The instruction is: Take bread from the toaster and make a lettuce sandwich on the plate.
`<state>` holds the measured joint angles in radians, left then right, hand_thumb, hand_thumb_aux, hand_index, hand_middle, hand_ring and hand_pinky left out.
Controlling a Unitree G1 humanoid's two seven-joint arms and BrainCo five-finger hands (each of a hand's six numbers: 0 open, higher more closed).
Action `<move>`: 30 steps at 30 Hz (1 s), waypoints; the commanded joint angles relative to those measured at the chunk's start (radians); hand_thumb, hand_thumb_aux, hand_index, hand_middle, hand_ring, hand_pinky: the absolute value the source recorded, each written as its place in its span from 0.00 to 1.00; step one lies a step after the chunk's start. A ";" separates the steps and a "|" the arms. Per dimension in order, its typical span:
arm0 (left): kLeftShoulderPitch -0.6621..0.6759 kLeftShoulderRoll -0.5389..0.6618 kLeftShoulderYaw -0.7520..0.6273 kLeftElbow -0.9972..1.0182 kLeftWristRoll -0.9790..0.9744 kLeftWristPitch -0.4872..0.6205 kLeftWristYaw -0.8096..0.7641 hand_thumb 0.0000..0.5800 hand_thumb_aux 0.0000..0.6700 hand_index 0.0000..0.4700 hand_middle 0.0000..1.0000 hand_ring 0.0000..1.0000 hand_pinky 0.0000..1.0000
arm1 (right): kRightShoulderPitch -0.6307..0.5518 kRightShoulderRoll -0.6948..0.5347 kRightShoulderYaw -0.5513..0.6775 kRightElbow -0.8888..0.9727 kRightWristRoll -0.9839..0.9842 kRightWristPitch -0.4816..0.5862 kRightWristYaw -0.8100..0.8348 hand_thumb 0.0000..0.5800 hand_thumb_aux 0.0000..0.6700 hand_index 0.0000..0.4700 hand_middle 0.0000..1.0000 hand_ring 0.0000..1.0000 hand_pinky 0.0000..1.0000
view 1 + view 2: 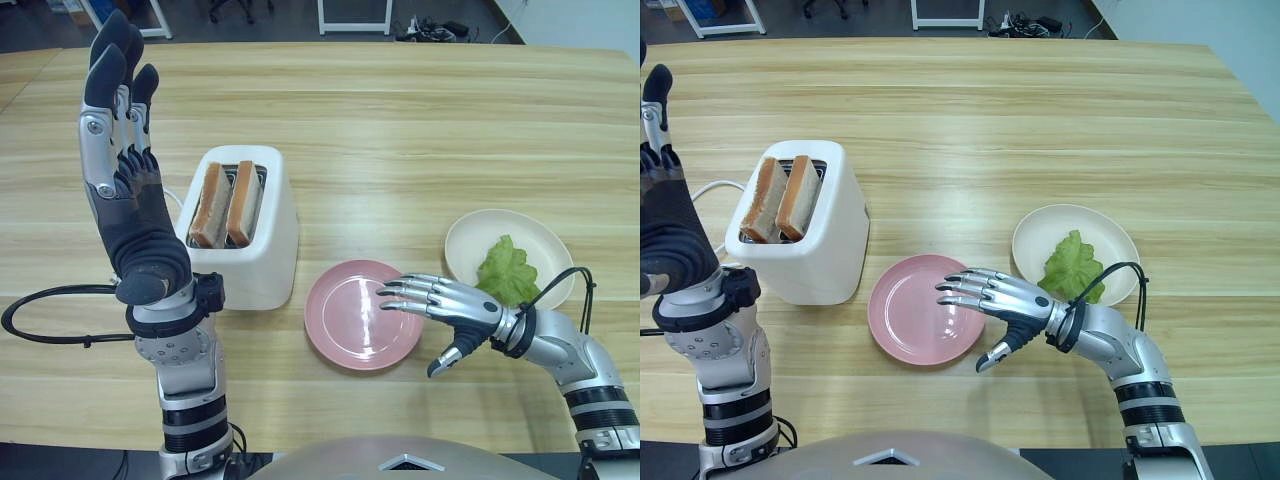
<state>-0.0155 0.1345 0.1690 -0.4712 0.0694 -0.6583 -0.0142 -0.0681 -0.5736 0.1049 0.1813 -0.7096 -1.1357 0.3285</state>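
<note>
Bread (228, 205) sits in the toaster (255, 265). Two slices stand side by side in the slots, with their tops poking out. The toaster stands on the left part of the surface (400, 130), nearer the front edge than the back edge. Just to its right, close to the front edge, lies the pink plate (345, 335), and it has nothing on it. Further right, also near the front edge, a cream dish (465, 240) holds the lettuce (508, 272).

Your left hand (125, 200) is held up in the air at the left side of the toaster. Its fingers (105, 85) are straight and point up, and they hold nothing. Your right hand (445, 300) hangs flat over the right rim of the pink plate, between the plate and the cream dish. Its fingers (410, 290) are stretched out wide and hold nothing too.

So I think you have not really started. No slice is out, no leaf is picked up, and nothing is on the plate. It is all left to do. Pull one slice out and lay it on the pink plate, put the lettuce on top, then cover it with the second slice. Your left hand is the close one for the bread, and your right hand for the lettuce.
</note>
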 commanded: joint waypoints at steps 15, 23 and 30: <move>0.005 0.015 0.004 0.003 -0.006 0.002 -0.022 0.00 0.00 0.00 0.00 0.00 0.00 | 0.040 -0.242 0.146 -0.053 0.047 0.042 0.041 0.00 0.00 0.00 0.00 0.00 0.00; 0.004 0.018 0.008 0.009 -0.009 -0.002 -0.022 0.00 0.00 0.00 0.00 0.00 0.00 | 0.072 -0.297 0.155 -0.112 0.127 0.072 0.081 0.00 0.00 0.00 0.00 0.00 0.00; -0.003 0.025 0.014 0.015 -0.016 -0.001 -0.024 0.00 0.00 0.00 0.00 0.00 0.00 | 0.102 -0.338 0.164 -0.159 0.202 0.092 0.120 0.00 0.00 0.00 0.00 0.00 0.00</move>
<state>-0.0152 0.1441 0.1751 -0.4629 0.0585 -0.6612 -0.0323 0.0250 -0.8837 0.2647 0.0382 -0.5394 -1.0537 0.4272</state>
